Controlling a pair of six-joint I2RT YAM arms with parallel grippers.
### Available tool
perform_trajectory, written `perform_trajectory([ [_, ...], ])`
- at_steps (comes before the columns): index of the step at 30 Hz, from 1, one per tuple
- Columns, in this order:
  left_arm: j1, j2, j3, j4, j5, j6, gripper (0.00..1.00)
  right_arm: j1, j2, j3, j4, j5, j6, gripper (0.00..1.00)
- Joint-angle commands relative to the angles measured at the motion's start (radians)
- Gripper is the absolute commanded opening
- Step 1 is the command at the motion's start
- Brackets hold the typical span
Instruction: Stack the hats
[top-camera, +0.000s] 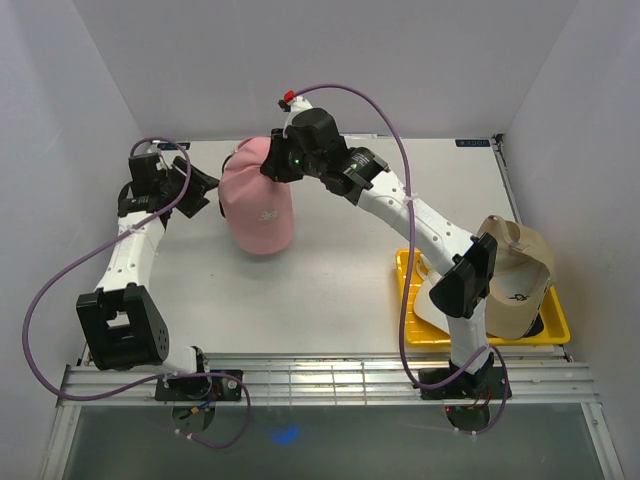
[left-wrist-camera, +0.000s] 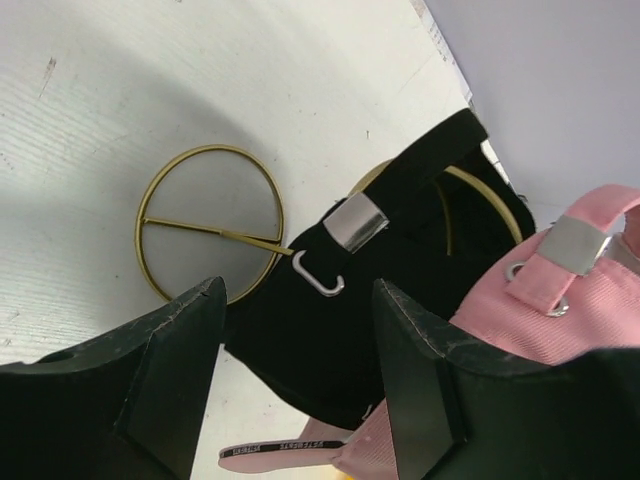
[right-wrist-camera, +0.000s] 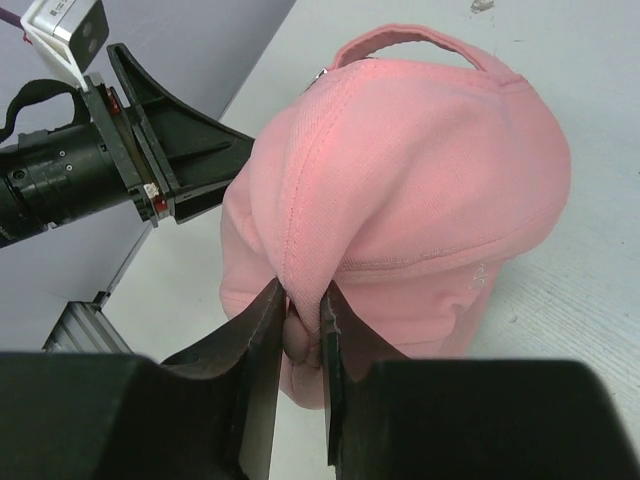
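Right gripper pinched narrow on a fold of crown fabric of the pink cap. That cap hangs over the gold wire stand, draped on the black cap, which looks seated on the stand. Left gripper wide, holding nothing, just beside the stand.

Caps should handle light, soft and floppy. The crown collapses under a pinch, so the brim is the stiffer hold for aiming.

Tan cap and white cap sit in the yellow tray, well apart from the stand on its right. Back wall is near behind the stand; open table in front.
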Motion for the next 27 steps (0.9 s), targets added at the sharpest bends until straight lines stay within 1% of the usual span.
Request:
perform_trajectory([
  [1,0.015,-0.062,-0.041,-0.007,0.033,-0.015,0.7,0.002,-0.044,0.036,0.068,0.026,-0.024,0.1],
  [11,0.03,-0.087,-0.126,0.069,0.107,-0.049,0.67,0.002,-0.075,0.05,0.051,0.054,-0.052,0.1],
  [15,0.029,-0.08,-0.146,0.108,0.125,-0.065,0.64,0.002,-0.095,0.041,0.048,0.058,-0.06,0.1],
  [18,0.03,-0.056,-0.134,0.124,0.133,-0.069,0.58,0.002,-0.102,0.041,0.046,0.052,-0.063,0.1],
  [22,0.03,-0.019,-0.101,0.125,0.133,-0.069,0.46,0.002,-0.11,0.052,0.034,0.038,-0.066,0.1],
  [23,0.029,-0.01,-0.094,0.125,0.132,-0.069,0.4,0.002,-0.115,0.053,0.029,0.032,-0.064,0.1],
  [25,0.029,0.018,-0.06,0.118,0.132,-0.068,0.33,0.002,-0.119,0.05,0.022,0.028,-0.067,0.1],
  [26,0.029,0.025,-0.051,0.116,0.132,-0.066,0.26,0.002,-0.128,0.041,0.02,0.026,-0.07,0.1],
  [27,0.029,0.032,-0.042,0.115,0.132,-0.065,0.23,0.002,-0.135,0.034,0.02,0.026,-0.07,0.1],
])
